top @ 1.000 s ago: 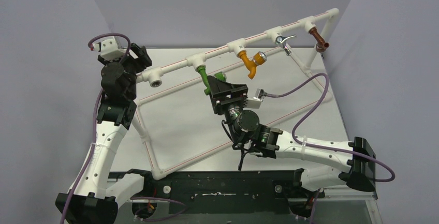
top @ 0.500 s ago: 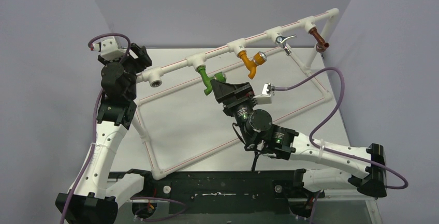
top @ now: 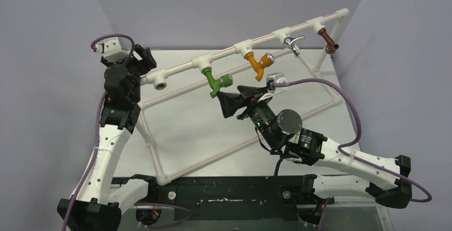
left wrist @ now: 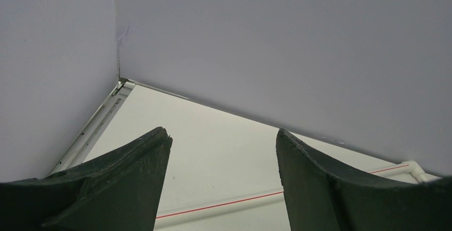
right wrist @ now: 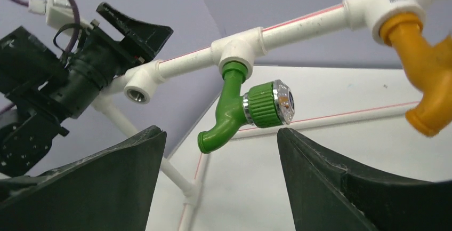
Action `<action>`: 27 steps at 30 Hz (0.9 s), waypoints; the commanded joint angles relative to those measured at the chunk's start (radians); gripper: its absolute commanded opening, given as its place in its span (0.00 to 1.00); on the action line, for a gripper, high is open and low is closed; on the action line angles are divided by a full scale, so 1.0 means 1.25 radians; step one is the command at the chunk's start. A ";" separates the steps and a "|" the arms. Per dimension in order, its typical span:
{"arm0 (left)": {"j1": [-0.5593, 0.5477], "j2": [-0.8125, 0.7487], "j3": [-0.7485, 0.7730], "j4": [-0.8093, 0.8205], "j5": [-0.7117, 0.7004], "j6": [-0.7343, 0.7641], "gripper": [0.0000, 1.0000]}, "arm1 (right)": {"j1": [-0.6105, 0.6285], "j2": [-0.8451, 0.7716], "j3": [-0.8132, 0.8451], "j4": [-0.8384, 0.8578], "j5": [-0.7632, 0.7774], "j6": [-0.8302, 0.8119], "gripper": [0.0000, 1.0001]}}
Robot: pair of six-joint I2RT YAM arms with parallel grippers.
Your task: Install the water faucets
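1. The white tabletop (top: 186,127) carries a white plastic pipe frame (top: 224,53) that spans from the far-left corner to the far-right corner.
2. The right tool (top: 224,104) faces the frame near mid-tabletop, with its jaws apart and clamping nothing.
3. The left tool (left wrist: 221,137) hangs by the far-left corner, jaws apart and empty.
4. The small bright green plastic tap with bent spout (right wrist: 232,108) hangs from a white tee (right wrist: 234,52) on the frame. It is just beyond the right tool and not touching it.
5. The tap looks light, stiff and smooth. Its ribbed green collar (right wrist: 261,105) probably gives the surest hold, while the round silver knob (right wrist: 285,102) is probably slippery.
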 commanded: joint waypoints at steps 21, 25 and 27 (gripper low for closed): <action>0.001 0.050 -0.067 -0.215 0.018 0.017 0.70 | -0.003 -0.002 0.132 -0.257 -0.372 -1.272 0.86; 0.001 0.050 -0.067 -0.215 0.018 0.017 0.70 | 0.001 0.037 0.124 -0.227 -0.288 -1.376 0.86; 0.002 0.050 -0.066 -0.216 0.018 0.017 0.70 | 0.006 0.055 0.113 -0.196 -0.257 -1.416 0.86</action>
